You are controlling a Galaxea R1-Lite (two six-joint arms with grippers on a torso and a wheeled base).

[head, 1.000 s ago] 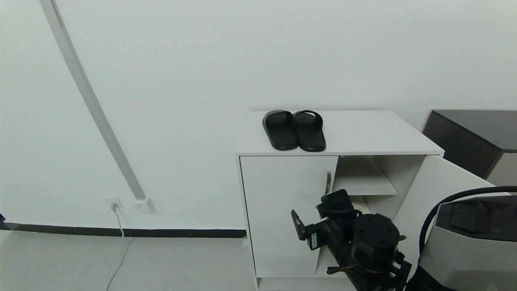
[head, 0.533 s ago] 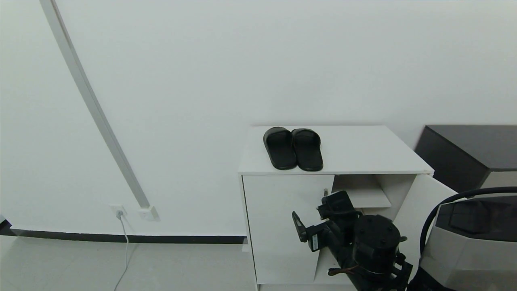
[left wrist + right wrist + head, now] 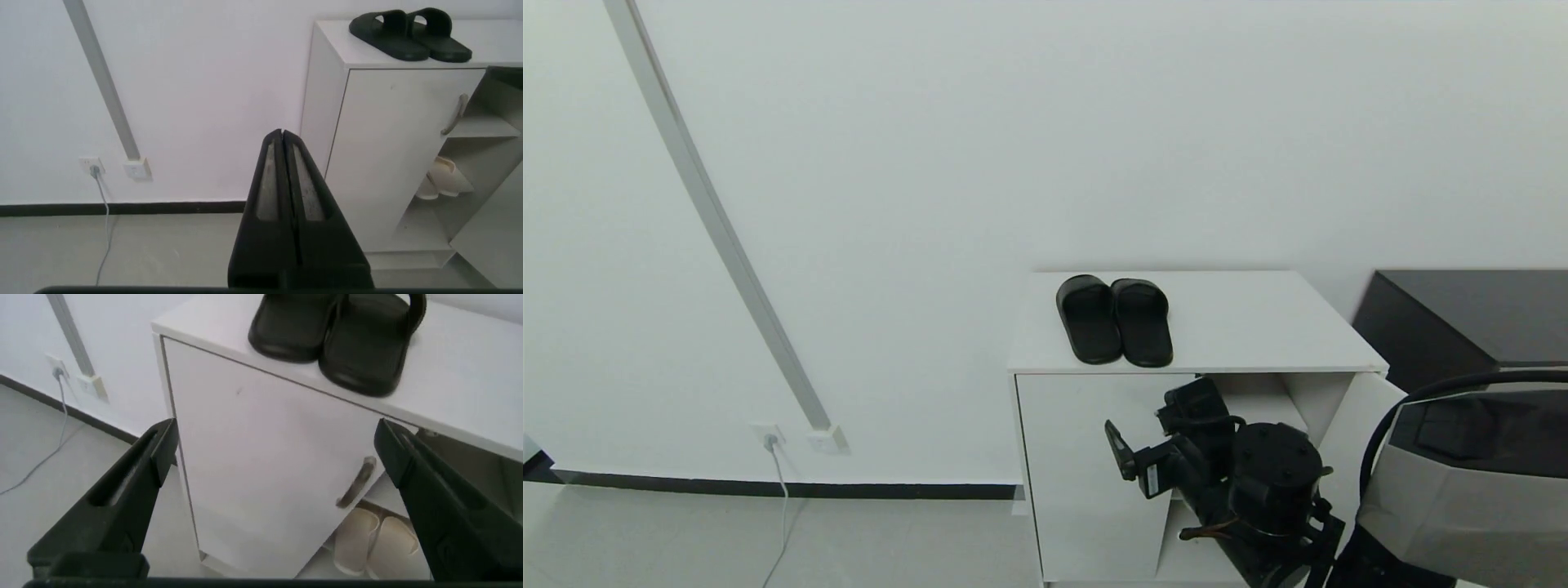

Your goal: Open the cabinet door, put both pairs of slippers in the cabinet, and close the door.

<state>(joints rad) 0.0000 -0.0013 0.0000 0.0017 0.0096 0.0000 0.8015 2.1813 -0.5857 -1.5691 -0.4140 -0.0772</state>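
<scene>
1 pair of black slippers (image 3: 1115,320) lies side by side on top of the white cabinet (image 3: 1258,322); a pale pair (image 3: 376,539) sits inside. The right gripper (image 3: 274,449) is spread wide and the left gripper (image 3: 283,139) is pressed together. The black slippers look light and bendy, so pinching the straps seems best.

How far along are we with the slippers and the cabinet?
Done: the right door stands open and the pale slippers lie inside. In hand: nothing yet; the right gripper is open, and the left gripper is shut and empty. Left: the black slippers on the cabinet top go inside, then close the door.
</scene>
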